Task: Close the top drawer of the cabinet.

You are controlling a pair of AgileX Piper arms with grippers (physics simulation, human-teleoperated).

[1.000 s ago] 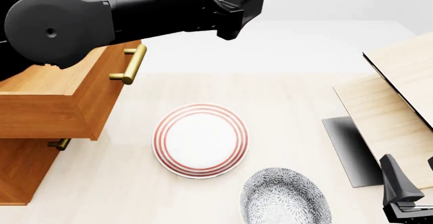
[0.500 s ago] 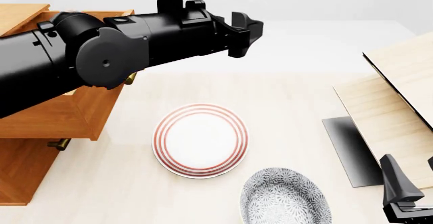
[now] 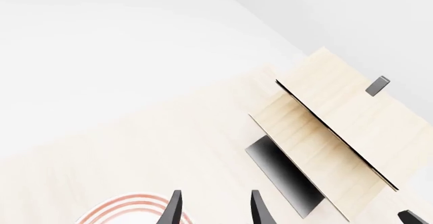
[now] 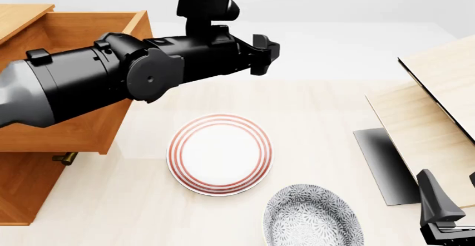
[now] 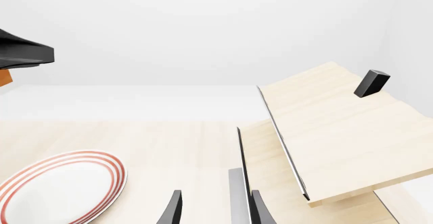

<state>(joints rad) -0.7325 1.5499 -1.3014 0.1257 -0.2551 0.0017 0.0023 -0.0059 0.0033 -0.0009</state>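
Top drawer (image 4: 70, 118) sits pulled out at 9 o'clock in front view: deep open box, warm orange-brown wood, visible grain. Its front face and handle are mostly hidden behind the left arm (image 4: 97, 87). Cabinet (image 4: 22, 187) below it at 8 o'clock, same wood, cut off by the left edge; a brass handle end (image 4: 67, 158) of the lower front peeks out under the drawer.

Left gripper (image 4: 267, 52) hangs in the air at 12 o'clock, past the drawer's front corner, touching nothing. Wrist view shows its two dark fingers (image 3: 174, 211) parted with nothing between them. Arm is matte black, cylindrical, grey at the cut-off end.

Table (image 4: 319, 112) is pale light wood, fine straight grain, matte. Beyond its far edge only plain white floor and wall, no detail.

Red-ringed plate (image 4: 219, 154) at centre: round, white, glossy, concentric red bands on the rim. Patterned bowl (image 4: 312, 215) at 5 o'clock: grey-white speckled print, bottom edge cut off.

Pale box (image 4: 426, 112) at 3 o'clock: flat light-wood panels, tilted, dark thin edges, a dark slab (image 4: 382, 165) beneath; runs off the right edge. Small dark block (image 5: 372, 82) on its top panel, shape hard to make out.

Right gripper (image 4: 445, 212) at 4–5 o'clock, partly cropped, over the box edge; its fingers (image 5: 172, 209) stand apart, empty.
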